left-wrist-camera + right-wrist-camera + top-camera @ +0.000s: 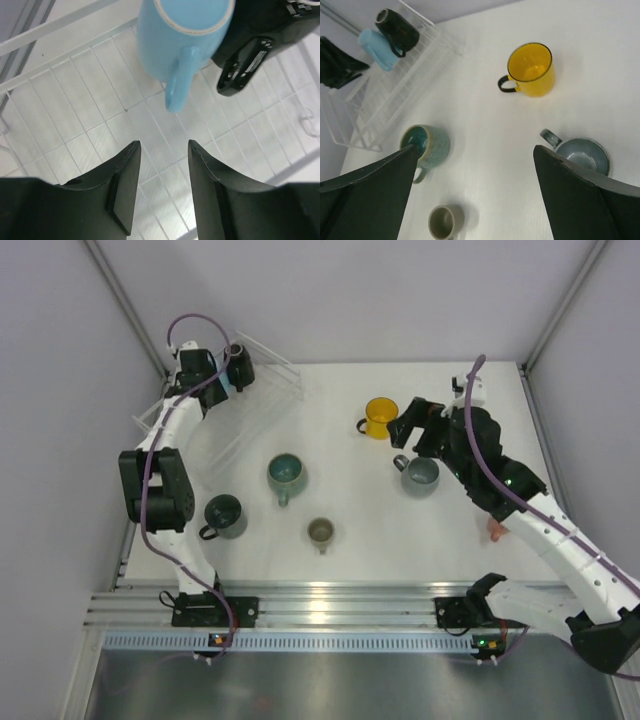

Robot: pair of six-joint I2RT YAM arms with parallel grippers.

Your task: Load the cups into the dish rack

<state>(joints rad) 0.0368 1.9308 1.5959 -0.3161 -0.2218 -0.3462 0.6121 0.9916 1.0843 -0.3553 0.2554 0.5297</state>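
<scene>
The left gripper [164, 144] has its fingers parted with a plain gap between them, and nothing sits in that gap. It points down at the grid floor of the dish rack [75, 115]. Just ahead of the fingertips, apart from them, a light blue mug [180, 35] stands upside down in the rack with its handle turned toward the gripper. A black mug [260, 30] lies right beside the blue one, also in the rack. The left arm runs up the left edge of the table [380, 510], elbow raised and wrist bent over the rack at the far left corner.

The right gripper [475, 148] is spread wide and holds nothing. It hangs above bare tabletop. A yellow mug [532, 70] stands upright ahead of it. A grey-blue mug [582, 155] sits just beside one finger, and a teal mug [427, 145] is partly hidden behind the other. A small olive cup [445, 222] stands nearer the arm bases. The right arm stretches diagonally from the near right toward the table's middle.

A dark green mug [224, 516] stands by the left arm. A salmon pink cup [495, 530] shows only partly from under the right arm.
</scene>
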